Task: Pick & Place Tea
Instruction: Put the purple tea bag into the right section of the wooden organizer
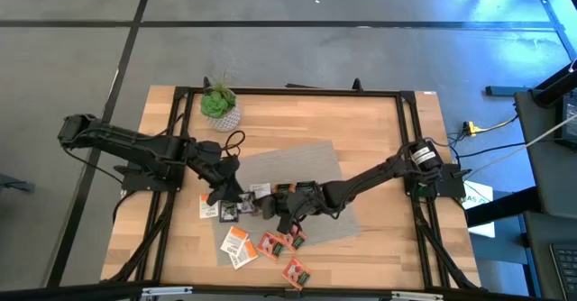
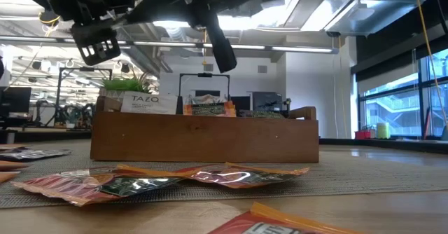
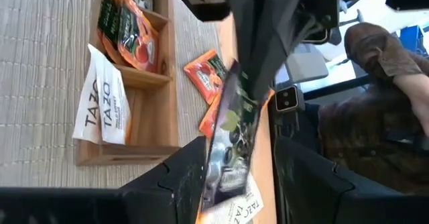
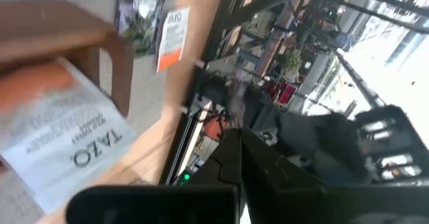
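Note:
A wooden tray [image 2: 203, 136] stands on the grey mat [image 1: 306, 161]. Its compartments hold tea sachets: white TAZO ones [image 3: 100, 110] and orange ones [image 3: 131, 36]. More tea lies loose on the table toward the near edge: orange sachets [image 1: 270, 243] and white-and-orange ones [image 1: 235, 243]. My right gripper [image 3: 258, 83] reaches in from the right, just left of the tray, shut on a dark tea sachet [image 3: 231, 137]. My left gripper [image 3: 239, 147] hovers open facing it, and the sachet's lower end reaches down between its fingers. My right gripper pinches the dark sachet by its upper end [image 3: 245, 83] between its two shut fingers. The sachet hangs slanting below them, clear of the table. My left gripper: whether its fingers [image 3: 191, 174] touch the sachet's lower end I cannot tell.
A small green plant in a white pot [image 1: 219, 105] stands at the far left of the table. Dark and white sachets [image 1: 216, 210] lie under the left gripper. A person's sleeve [image 3: 382, 49] shows beyond the near edge. The black frame rails [image 1: 413, 139] run along the table's sides.

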`<state>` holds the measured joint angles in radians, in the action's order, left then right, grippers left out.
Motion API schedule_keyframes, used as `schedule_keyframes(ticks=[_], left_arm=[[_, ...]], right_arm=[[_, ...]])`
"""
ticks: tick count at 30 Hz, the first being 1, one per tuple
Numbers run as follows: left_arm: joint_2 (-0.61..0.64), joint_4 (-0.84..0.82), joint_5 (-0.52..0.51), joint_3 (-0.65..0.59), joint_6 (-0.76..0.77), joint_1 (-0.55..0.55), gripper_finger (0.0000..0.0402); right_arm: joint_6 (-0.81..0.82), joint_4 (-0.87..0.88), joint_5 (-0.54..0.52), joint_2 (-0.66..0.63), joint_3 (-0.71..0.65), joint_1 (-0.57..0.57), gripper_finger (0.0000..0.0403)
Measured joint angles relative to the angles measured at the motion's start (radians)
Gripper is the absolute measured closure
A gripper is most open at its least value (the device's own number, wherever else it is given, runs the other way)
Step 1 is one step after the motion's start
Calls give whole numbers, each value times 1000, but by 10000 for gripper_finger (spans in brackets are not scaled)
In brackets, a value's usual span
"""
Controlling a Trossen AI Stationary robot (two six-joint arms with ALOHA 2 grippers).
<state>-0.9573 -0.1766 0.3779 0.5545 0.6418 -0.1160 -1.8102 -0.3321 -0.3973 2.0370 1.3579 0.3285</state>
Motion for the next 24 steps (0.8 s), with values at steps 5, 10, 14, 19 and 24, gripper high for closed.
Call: schedule_keyframes(ticks=[5,10,14,19,24], left_arm=[[0,-13,3,0,0,-14,245],[0,-13,2,0,0,-15,285],[0,-14,2,0,0,-15,324],[0,-14,0,0,-2,-15,369],[0,-15,-1,0,-26,-15,388]], right_arm=[[0,-1,-5,0,0,-15,398],[1,-2,-5,0,0,-19,398],[2,-1,-3,0,0,-19,398],[12,7,-18,1,0,-19,395],[56,16,-25,1,0,-18,349]])
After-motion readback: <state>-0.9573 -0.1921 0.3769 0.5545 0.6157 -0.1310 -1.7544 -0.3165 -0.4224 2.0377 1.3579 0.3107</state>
